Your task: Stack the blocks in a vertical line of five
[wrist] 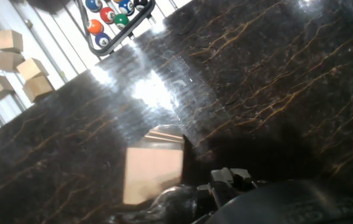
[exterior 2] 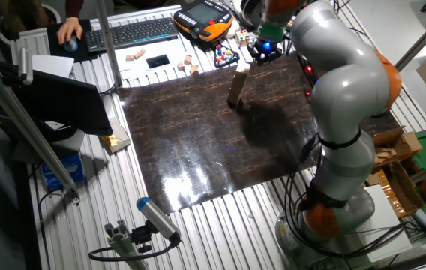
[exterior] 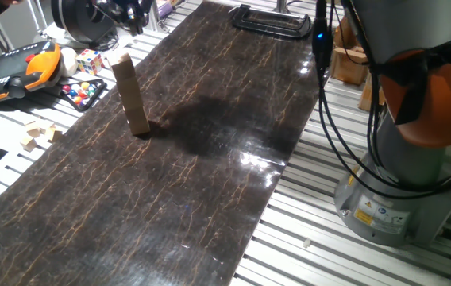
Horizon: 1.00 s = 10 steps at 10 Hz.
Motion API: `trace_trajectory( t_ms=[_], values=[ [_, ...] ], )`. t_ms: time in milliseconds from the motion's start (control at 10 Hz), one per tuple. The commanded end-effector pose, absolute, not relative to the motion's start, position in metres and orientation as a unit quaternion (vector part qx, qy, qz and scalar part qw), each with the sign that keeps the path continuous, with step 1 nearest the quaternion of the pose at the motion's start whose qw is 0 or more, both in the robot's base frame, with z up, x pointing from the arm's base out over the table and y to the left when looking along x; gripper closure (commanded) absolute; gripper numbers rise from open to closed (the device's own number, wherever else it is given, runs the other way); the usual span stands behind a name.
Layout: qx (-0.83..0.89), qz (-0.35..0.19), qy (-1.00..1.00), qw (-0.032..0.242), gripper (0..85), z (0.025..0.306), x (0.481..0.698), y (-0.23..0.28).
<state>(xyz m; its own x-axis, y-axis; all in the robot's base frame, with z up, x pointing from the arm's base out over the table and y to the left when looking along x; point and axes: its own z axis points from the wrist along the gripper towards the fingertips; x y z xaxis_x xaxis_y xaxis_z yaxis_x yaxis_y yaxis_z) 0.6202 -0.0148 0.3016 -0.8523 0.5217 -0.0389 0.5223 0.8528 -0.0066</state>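
Note:
The blocks stand as one tall, narrow stack of tan wooden cubes (exterior: 131, 95) on the dark marbled mat (exterior: 178, 191), near its far left edge. The stack leans slightly. It also shows in the other fixed view (exterior 2: 235, 86). In the hand view I look down on the top block (wrist: 153, 174), with edges of the blocks below it showing past it. My gripper (exterior 2: 261, 51) hangs above and just beyond the stack, clear of it. Its fingers are dark and partly cut off at the top of one fixed view (exterior: 129, 9). I cannot tell how the jaws stand.
Smaller pale wooden bits (exterior: 39, 135) lie off the mat to the left and show in the hand view (wrist: 15, 65). A rack of pool balls (exterior: 82, 94), a multicoloured puzzle cube (exterior: 90, 59) and an orange teach pendant (exterior: 19, 67) lie behind the stack. The robot base (exterior: 400, 159) stands at the right.

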Motion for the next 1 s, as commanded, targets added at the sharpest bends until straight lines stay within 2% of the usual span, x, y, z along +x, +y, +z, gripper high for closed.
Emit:
trace_trajectory(
  t_ms=[0,500,900],
  values=[
    [0.269,-0.009,0.963,0.018,84.0,0.302,0.619,-0.016],
    [0.248,-0.016,0.968,0.019,84.0,0.296,0.610,-0.013],
    [0.220,-0.013,0.975,0.003,84.0,0.292,0.608,-0.008]
  ],
)
